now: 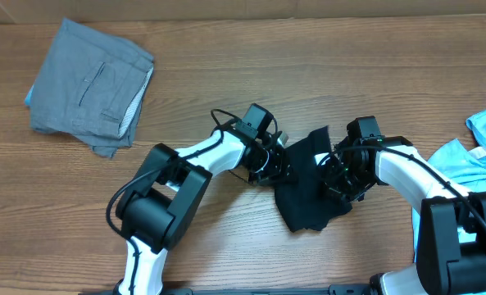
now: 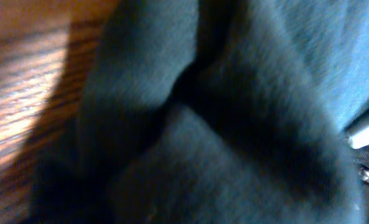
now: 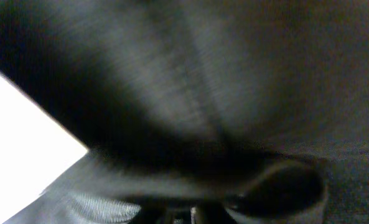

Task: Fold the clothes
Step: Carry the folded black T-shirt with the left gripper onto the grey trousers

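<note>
The black T-shirt (image 1: 308, 197) is bunched into a broad, compact bundle in the middle of the table, between my two grippers. My left gripper (image 1: 279, 161) is at its left edge and my right gripper (image 1: 333, 169) at its right edge, both buried in the cloth and seemingly shut on it. Black cloth fills the left wrist view (image 2: 221, 124) and the right wrist view (image 3: 221, 74), hiding the fingers. The grey trousers (image 1: 91, 86) lie folded at the back left. The light-blue printed shirt (image 1: 476, 156) lies crumpled at the right edge.
The wooden table (image 1: 226, 65) stretches bare between the trousers and the arms. A strip of it shows in the left wrist view (image 2: 28, 81). The light-blue shirt lies close to my right arm's base.
</note>
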